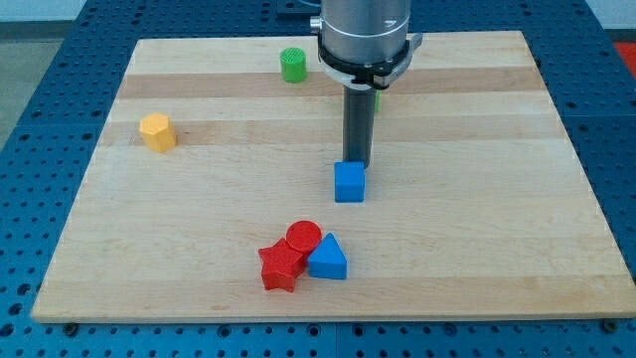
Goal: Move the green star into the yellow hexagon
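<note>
The yellow hexagon (157, 130) sits at the view's left, on the board. A sliver of green (378, 99) shows just right of the rod, under the arm's head; its shape is hidden, so I cannot tell whether it is the green star. My tip (357, 164) stands at the board's middle, right at the top edge of a blue cube (349, 183). The tip is far to the right of the yellow hexagon and below the green sliver.
A green cylinder (293, 65) stands near the view's top, left of the arm. A red cylinder (303, 237), a red star (280, 267) and a blue triangle (327, 259) cluster near the bottom. The wooden board (497, 249) lies on a blue perforated table.
</note>
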`<state>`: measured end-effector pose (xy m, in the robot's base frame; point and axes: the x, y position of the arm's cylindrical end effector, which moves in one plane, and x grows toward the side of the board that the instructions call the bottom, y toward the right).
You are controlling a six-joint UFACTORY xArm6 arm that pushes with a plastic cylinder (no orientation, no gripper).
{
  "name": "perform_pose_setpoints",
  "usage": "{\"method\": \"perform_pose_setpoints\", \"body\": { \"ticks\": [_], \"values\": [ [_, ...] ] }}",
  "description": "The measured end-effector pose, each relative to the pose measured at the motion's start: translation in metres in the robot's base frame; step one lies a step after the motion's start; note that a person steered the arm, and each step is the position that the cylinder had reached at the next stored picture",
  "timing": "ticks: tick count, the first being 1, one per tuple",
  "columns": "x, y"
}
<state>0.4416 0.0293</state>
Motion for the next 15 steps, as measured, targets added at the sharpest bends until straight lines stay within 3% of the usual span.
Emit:
{"method": "perform_pose_setpoints", "body": {
  "ticks": [5,8,12,15],
  "values": [
    [0.099,-0.013],
    [0.019,-0.014],
    [0.049,-0.076],
    [0.049,-0.087]
  ]
}}
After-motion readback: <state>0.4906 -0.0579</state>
